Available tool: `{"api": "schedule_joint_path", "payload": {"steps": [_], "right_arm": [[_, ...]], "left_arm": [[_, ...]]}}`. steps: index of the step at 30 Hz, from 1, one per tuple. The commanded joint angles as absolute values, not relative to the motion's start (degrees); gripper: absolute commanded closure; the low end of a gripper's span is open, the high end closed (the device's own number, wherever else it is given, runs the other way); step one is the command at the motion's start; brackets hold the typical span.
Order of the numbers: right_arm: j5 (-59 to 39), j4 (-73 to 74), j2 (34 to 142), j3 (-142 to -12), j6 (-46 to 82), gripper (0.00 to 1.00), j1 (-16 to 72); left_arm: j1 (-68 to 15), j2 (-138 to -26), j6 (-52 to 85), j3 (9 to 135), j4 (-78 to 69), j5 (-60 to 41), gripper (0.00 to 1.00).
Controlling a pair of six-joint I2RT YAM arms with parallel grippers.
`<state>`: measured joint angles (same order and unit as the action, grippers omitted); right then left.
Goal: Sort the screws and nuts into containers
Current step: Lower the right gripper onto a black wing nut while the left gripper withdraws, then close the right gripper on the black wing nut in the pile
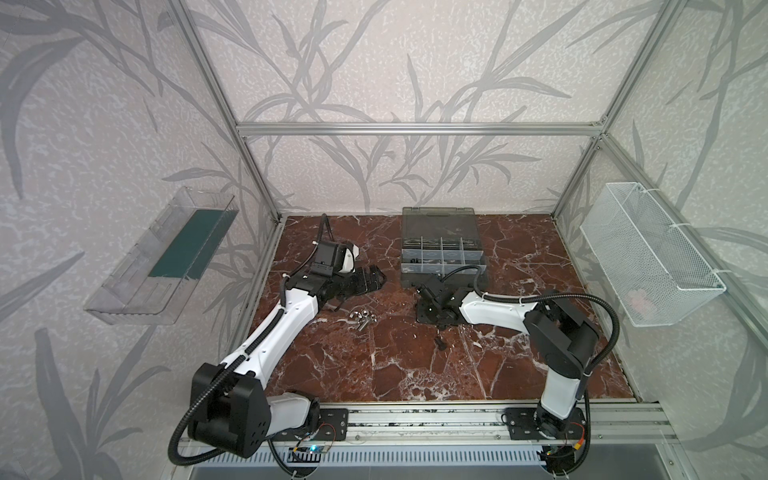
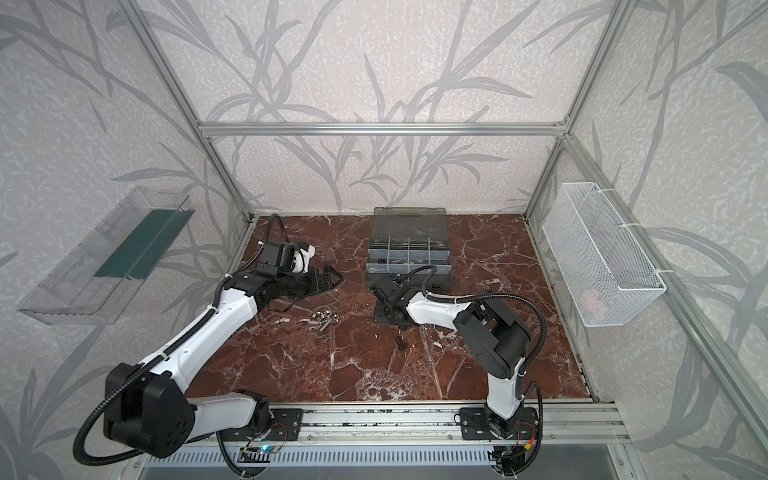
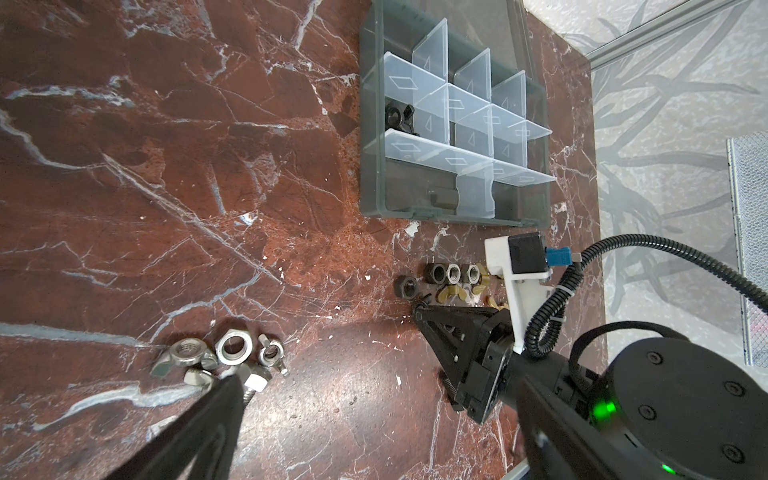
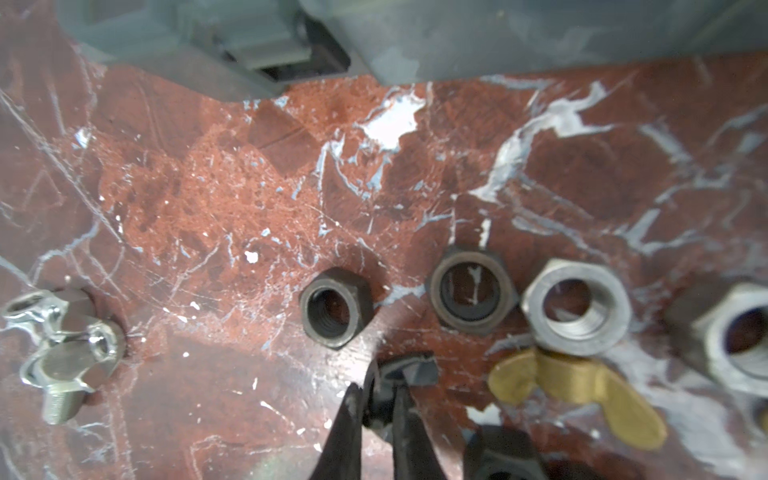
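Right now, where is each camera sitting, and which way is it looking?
Top views: high at the front, looking down at left arm, right arm and organiser case.
Left wrist: on the left arm, facing the case; its own finger and the right gripper show.
Right wrist: low over the table, facing dark nuts; right gripper pinches a black piece.
Shared: both wrist views show the silver pile.

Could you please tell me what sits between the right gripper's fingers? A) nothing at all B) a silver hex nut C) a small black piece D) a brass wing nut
C: in the right wrist view the fingers of the right gripper pinch a small black piece, while the brass wing nut and the silver hex nut lie free beside them.
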<state>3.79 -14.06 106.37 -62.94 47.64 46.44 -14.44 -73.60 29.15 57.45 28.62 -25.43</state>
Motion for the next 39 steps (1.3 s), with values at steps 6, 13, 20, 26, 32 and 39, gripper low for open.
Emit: {"api": "schedule_joint_path", "payload": {"steps": [6, 13, 20, 26, 32, 39], "right_arm": [[7.2, -23.0, 107.5, -66.9, 39.3, 0.86, 46.5], [7.3, -24.7, 108.4, -69.8, 34.8, 0.87, 46.5], [6.5, -25.7, 109.2, -72.3, 32.9, 0.88, 46.4], [5.7, -26.0, 110.0, -72.7, 33.0, 0.8, 46.4], [6.1, -26.5, 109.3, -71.8, 33.7, 0.75, 46.0], [4.3, -24.9, 110.1, -71.0, 35.2, 0.75, 45.8]], "left_arm": [[-13.8, -73.7, 29.6, 56.4, 27.8, -26.2, 0.01], [-13.4, -73.9, 29.8, 56.4, 27.6, -26.6, 0.01], [-13.3, -73.9, 29.9, 56.3, 27.4, -26.9, 0.01], [-13.1, -73.9, 30.0, 56.3, 27.4, -27.0, 0.01], [-13.0, -74.1, 30.2, 56.2, 27.2, -27.4, 0.01], [-12.9, -73.8, 30.3, 56.1, 27.1, -27.4, 0.0]]}}
